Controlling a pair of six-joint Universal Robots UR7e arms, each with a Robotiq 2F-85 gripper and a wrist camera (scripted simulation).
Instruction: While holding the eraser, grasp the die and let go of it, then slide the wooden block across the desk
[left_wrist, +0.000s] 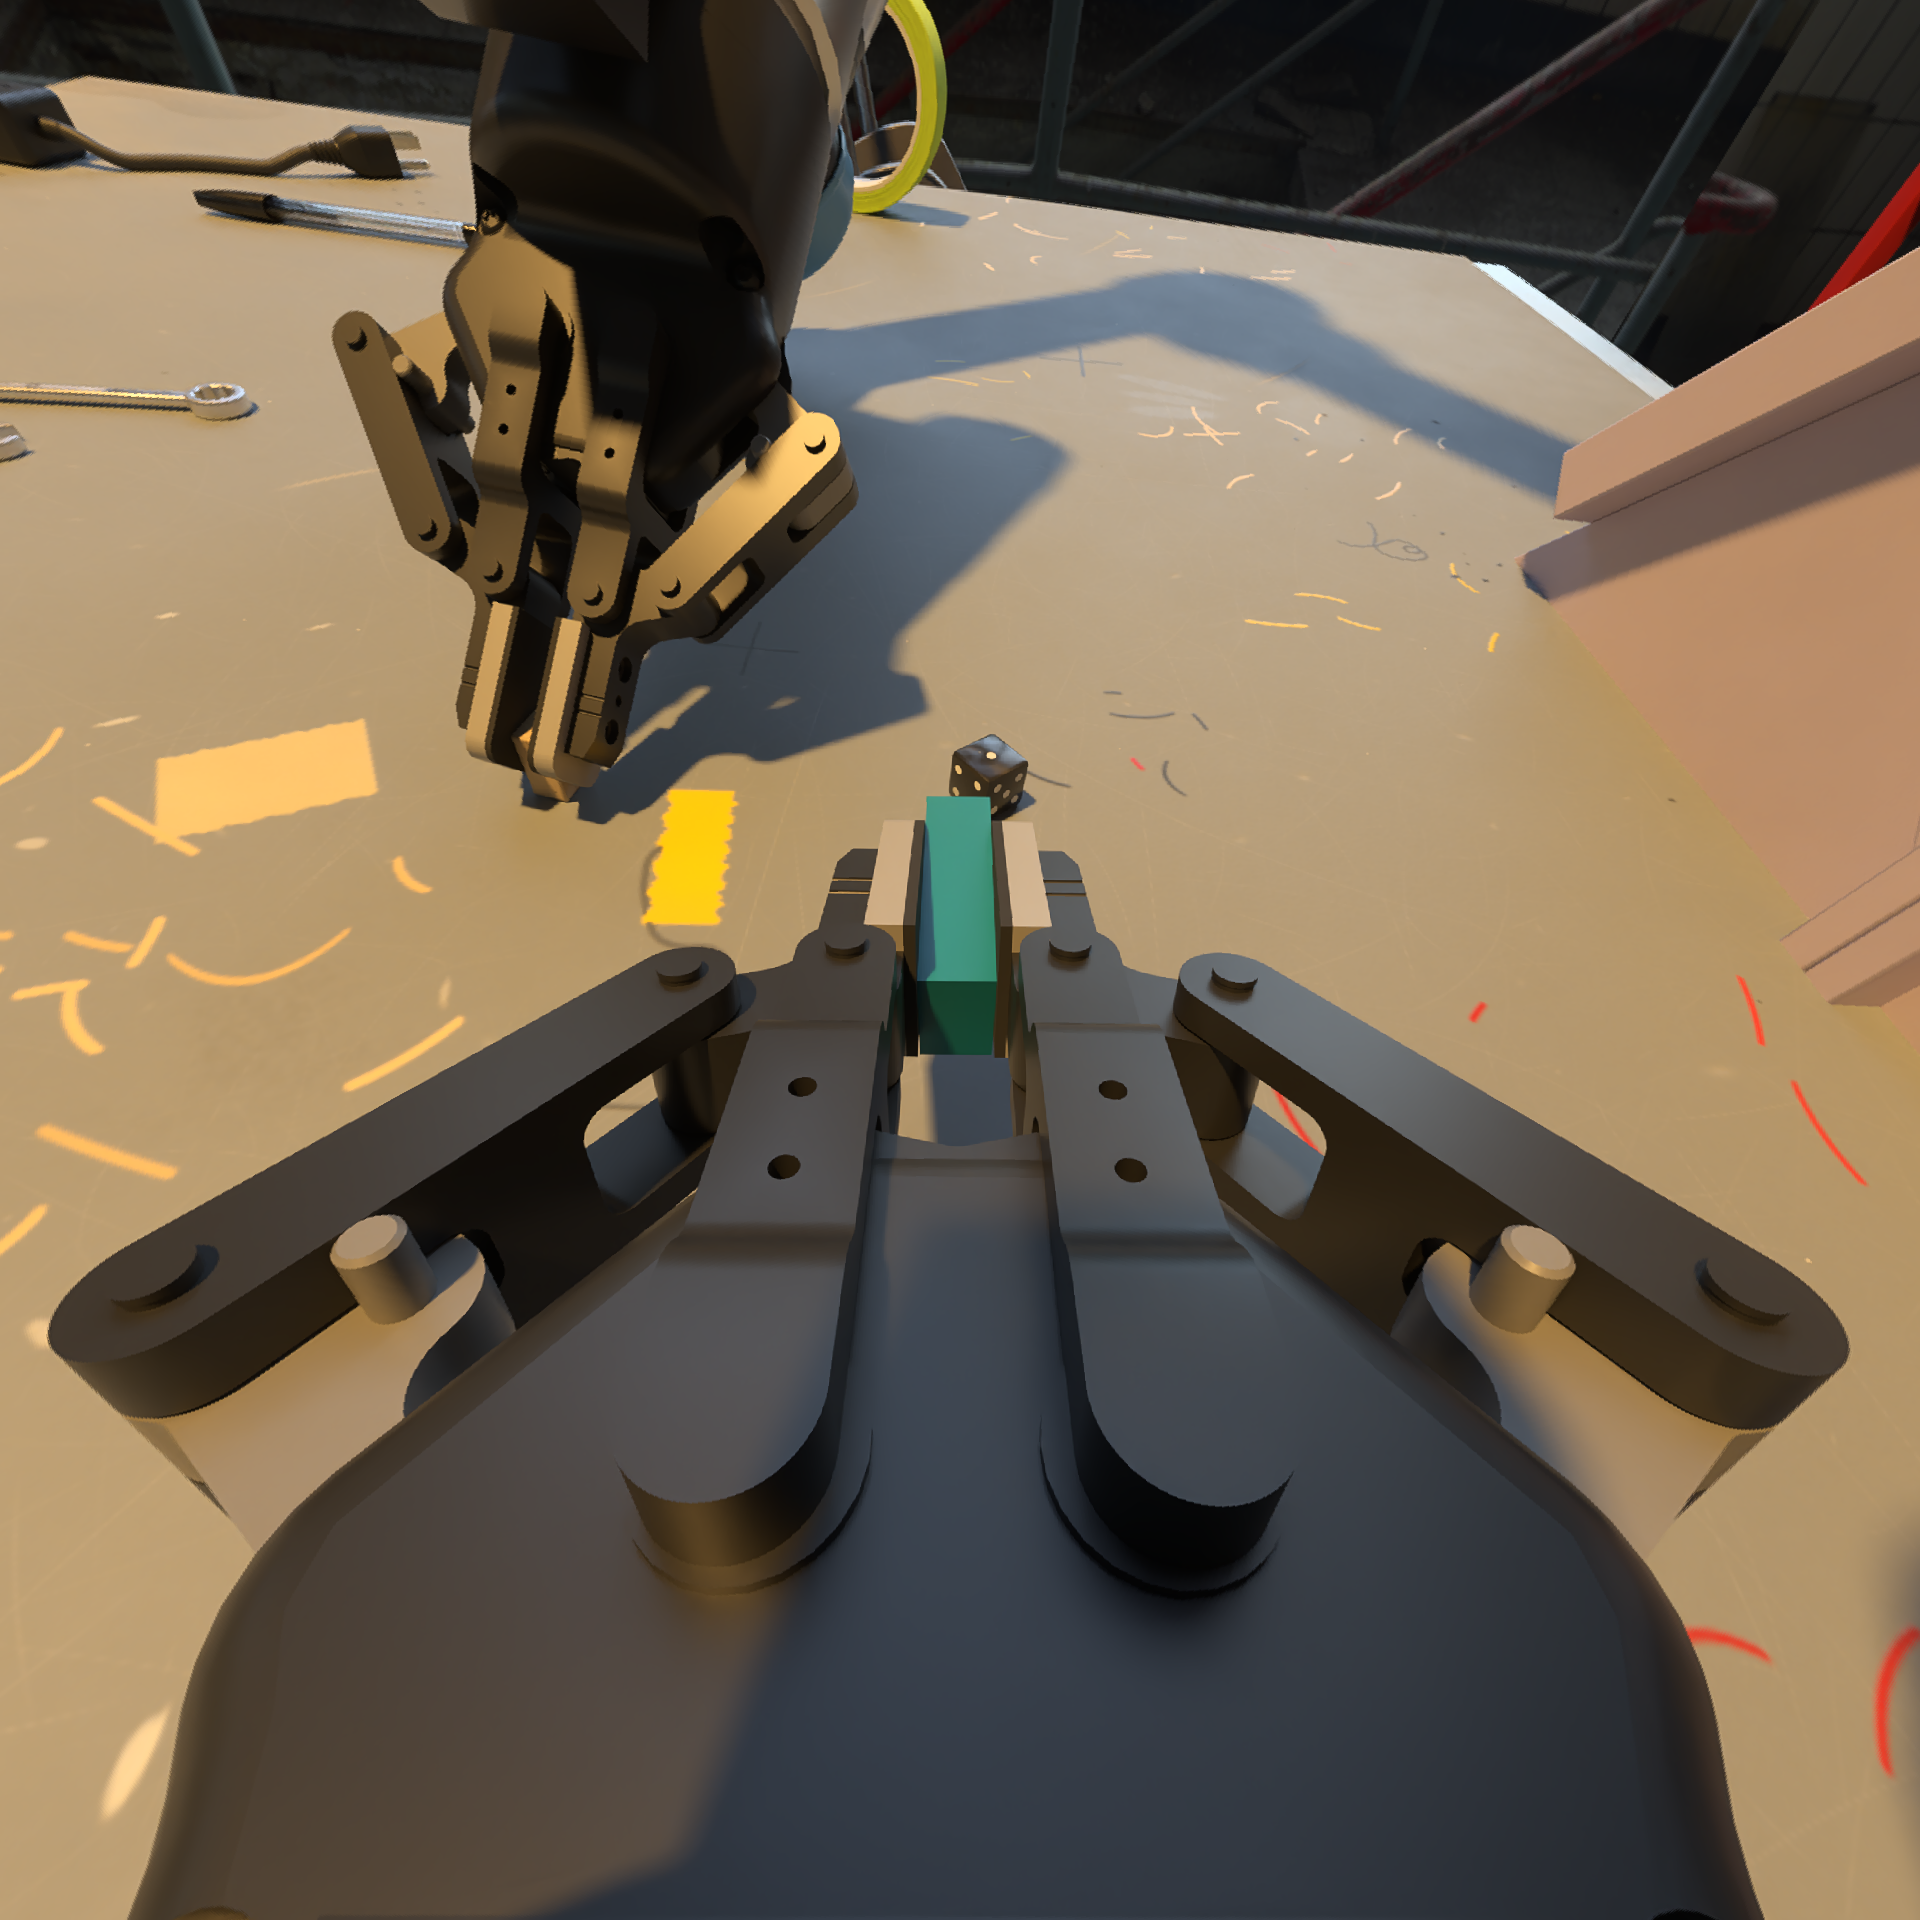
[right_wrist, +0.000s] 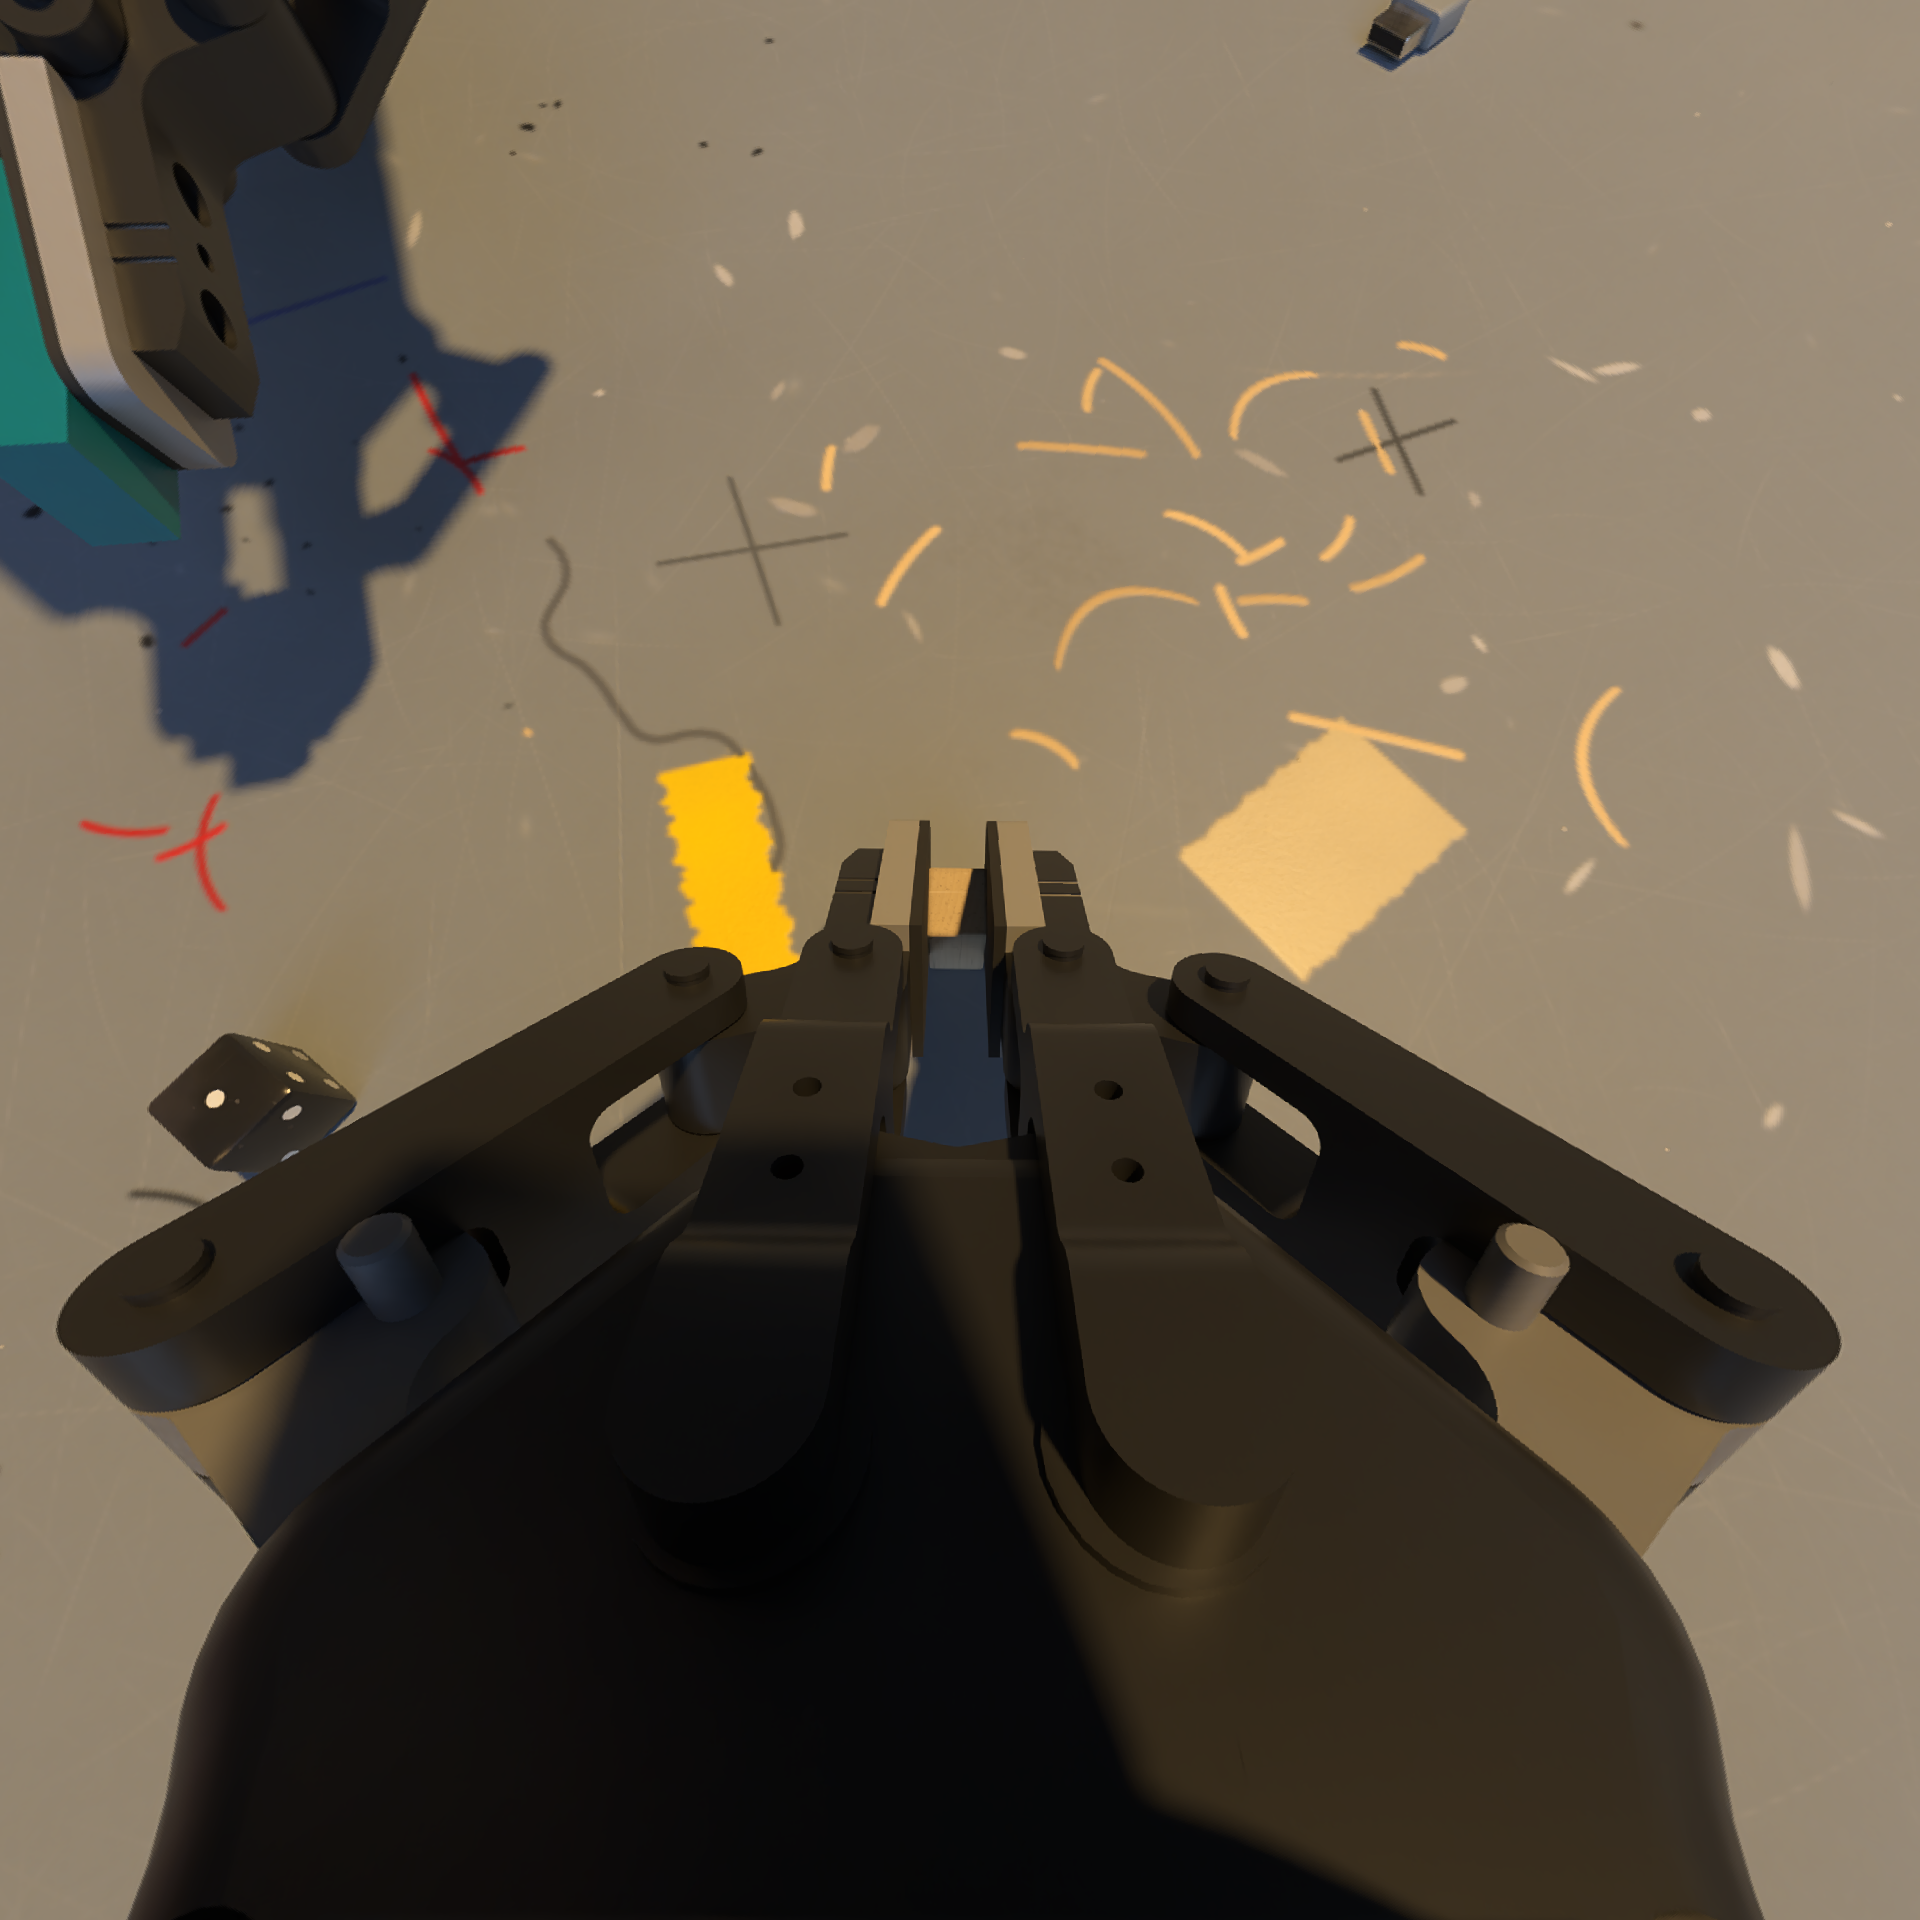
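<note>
My left gripper is shut on a green eraser and holds it above the desk; the eraser also shows in the right wrist view at the upper left, with one finger on it. A black die with white pips lies free on the desk just beyond the eraser, and at the lower left of the right wrist view. My right gripper is shut on a small wooden block, which touches the desk; in the left wrist view the right gripper stands left of the die with the block at its tips.
A yellow patch and a pale orange patch mark the desk. A pen, a plug with cable, a wrench and a yellow tape roll lie far off. A pinkish box stands at the right.
</note>
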